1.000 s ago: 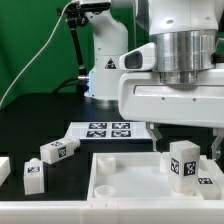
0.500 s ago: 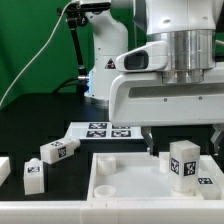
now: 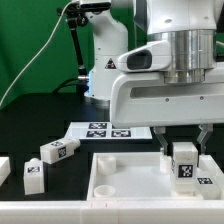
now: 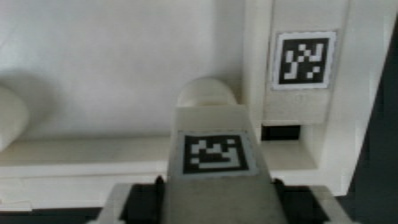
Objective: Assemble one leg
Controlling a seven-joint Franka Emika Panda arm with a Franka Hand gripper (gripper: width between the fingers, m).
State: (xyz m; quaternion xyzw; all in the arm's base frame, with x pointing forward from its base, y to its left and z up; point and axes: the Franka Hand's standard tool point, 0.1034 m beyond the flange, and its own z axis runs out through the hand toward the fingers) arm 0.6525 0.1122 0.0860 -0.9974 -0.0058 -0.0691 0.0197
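The leg [image 3: 185, 168] is stood upright, long axis vertical, directly between the gripper [image 3: 184, 157] fingers; jaws are drawn narrow beside it; whether it is clamped cannot be told.

Pincer [image 3: 184, 153] in place around the leg [image 3: 185, 168], fingers [image 3: 165, 150] drawn in from wide to close beside it (contact unclear)

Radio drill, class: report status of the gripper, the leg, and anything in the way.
Gripper astride the leg, grip unconfirmed. Leg upright on the large white piece. Nothing blocking; spare legs lie apart, exterior view's left.
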